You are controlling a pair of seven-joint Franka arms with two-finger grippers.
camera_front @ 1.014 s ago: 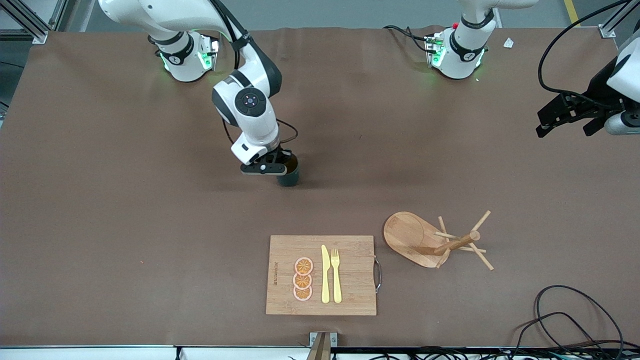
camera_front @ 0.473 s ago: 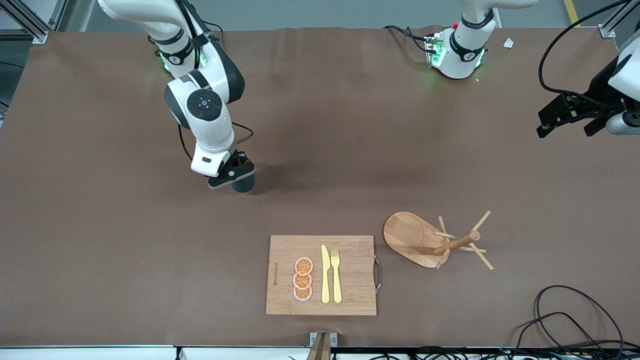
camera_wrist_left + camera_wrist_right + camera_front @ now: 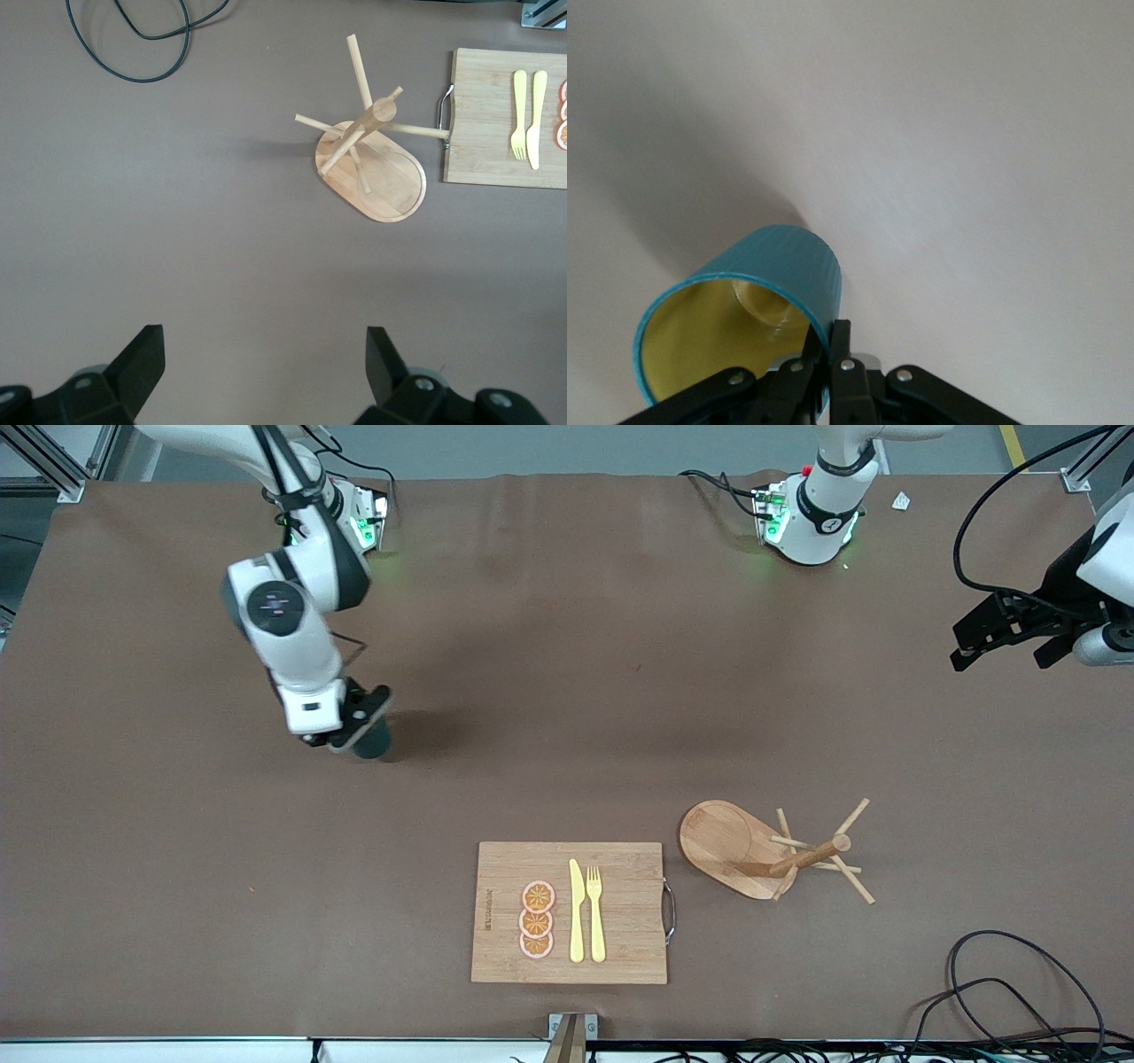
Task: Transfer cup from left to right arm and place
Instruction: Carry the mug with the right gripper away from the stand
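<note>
Teal ribbed cup (image 3: pixel 372 741) with yellow inside is clamped by the rim in the right gripper (image 3: pixel 359 728), now carried toward the right arm's end over brown table (image 3: pixel 620 691), placement pending; left gripper (image 3: pixel 997 633) is parked wide open, empty.

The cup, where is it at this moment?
The cup is in the shut right claw, over the bare table toward the right arm's end, well away from the cutting board.

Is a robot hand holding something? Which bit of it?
Yes. The right hand pinches the cup by its rim. The left hand is open and holds nothing.
</note>
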